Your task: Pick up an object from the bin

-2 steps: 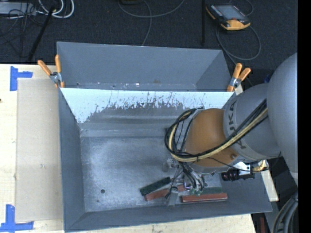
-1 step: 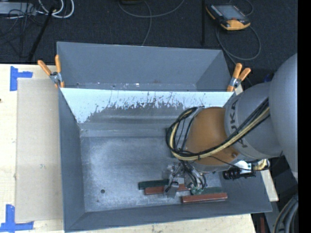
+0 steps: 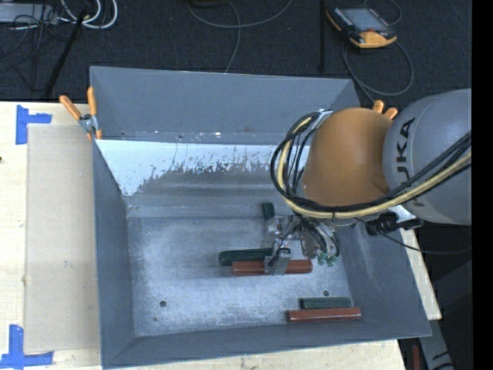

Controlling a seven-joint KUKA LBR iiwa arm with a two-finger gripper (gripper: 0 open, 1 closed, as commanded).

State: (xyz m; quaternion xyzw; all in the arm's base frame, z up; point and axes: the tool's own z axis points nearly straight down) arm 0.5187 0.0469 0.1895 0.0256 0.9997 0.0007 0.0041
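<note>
Hovering at green bar (image 3: 243, 257) and red-brown bar (image 3: 248, 268) just beneath, gripper (image 3: 279, 259) (open or closed: cannot tell); nothing lifted yet.

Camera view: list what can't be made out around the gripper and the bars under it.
1. Gripper: whether it touches the red-brown bar or the dark green bar beneath it is too small to tell.
2. The red-brown bar's middle and the dark green bar's right end: hidden by the gripper.
3. Small dark green block: near end covered by the wrist, shape unclear.
4. Bin, right rear corner: lower inside hidden by the orange wrist cover.
</note>
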